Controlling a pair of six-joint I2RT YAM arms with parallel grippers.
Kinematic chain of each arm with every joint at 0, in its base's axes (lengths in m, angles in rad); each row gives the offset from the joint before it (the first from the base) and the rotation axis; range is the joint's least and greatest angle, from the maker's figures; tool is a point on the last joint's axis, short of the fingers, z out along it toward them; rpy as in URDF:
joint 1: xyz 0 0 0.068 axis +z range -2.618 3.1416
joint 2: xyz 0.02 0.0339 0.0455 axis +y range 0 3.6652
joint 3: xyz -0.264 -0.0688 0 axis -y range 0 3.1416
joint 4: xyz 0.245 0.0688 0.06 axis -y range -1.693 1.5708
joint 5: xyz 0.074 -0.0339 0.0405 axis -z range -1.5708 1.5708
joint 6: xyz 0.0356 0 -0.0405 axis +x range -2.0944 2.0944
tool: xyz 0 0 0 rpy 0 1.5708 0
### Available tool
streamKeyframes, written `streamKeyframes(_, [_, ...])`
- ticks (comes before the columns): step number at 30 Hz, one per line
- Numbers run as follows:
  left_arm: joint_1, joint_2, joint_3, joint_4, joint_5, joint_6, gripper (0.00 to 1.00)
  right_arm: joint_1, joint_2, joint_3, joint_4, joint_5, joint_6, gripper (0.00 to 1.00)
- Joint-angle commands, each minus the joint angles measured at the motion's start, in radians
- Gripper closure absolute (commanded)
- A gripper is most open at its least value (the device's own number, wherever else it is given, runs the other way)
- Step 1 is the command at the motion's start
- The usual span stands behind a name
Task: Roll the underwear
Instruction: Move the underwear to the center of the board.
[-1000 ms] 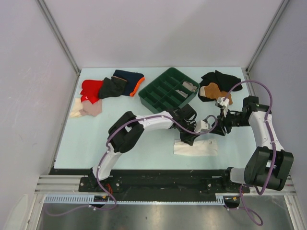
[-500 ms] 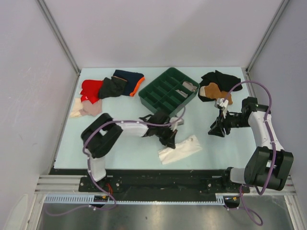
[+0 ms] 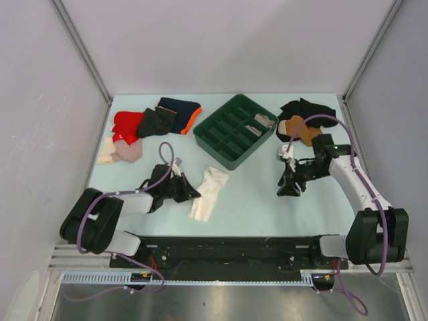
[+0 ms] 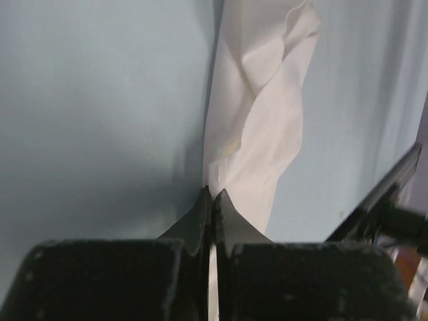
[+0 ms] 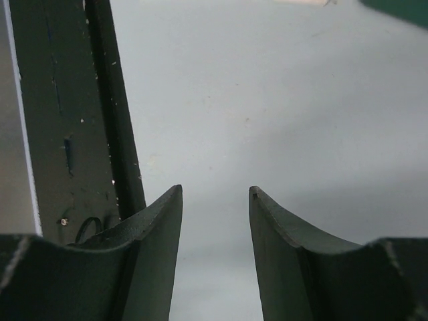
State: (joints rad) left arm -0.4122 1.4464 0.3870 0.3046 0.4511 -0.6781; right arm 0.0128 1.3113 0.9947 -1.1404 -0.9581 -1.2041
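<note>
The underwear is a small white cloth, lying crumpled and drawn out on the pale blue table, left of centre near the front. My left gripper lies low at its left edge, shut on the cloth. In the left wrist view the underwear stretches away from the pinched fingertips of the left gripper, twisted along its length. My right gripper hovers to the right, well apart from the cloth. In the right wrist view the right gripper is open with only bare table between the fingers.
A green compartment tray stands at the back centre. Behind my right arm lies a black pile with a tan-brown garment. At the back left lie red, black, navy-orange and pale pink-beige cloths. A black rail borders the table front.
My left gripper shut on the underwear and dragged it from right of centre to left of centre, the arm folding down low. My right gripper shifted slightly left.
</note>
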Motion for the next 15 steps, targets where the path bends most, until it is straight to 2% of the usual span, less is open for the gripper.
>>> streamKeyframes(1, [0.065, -0.107, -0.076, 0.033, -0.212, -0.246, 1.0, 0.183, -0.063, -0.01, 0.117, 0.11, 0.116, 0.51])
streamKeyframes(4, [0.069, -0.165, -0.109, 0.039, -0.307, -0.38, 1.0, 0.33, -0.063, -0.01, 0.189, 0.179, 0.175, 0.51])
streamKeyframes(8, [0.064, -0.187, -0.146, 0.094, -0.379, -0.521, 1.0, 0.493, -0.041, -0.016, 0.286, 0.229, 0.15, 0.5])
streamKeyframes(11, [0.03, -0.172, -0.146, 0.1, -0.403, -0.587, 0.99, 0.601, -0.017, -0.019, 0.361, 0.237, 0.08, 0.49])
streamKeyframes(15, [-0.068, -0.132, -0.142, 0.097, -0.419, -0.662, 1.0, 0.711, 0.032, -0.021, 0.461, 0.251, 0.014, 0.45])
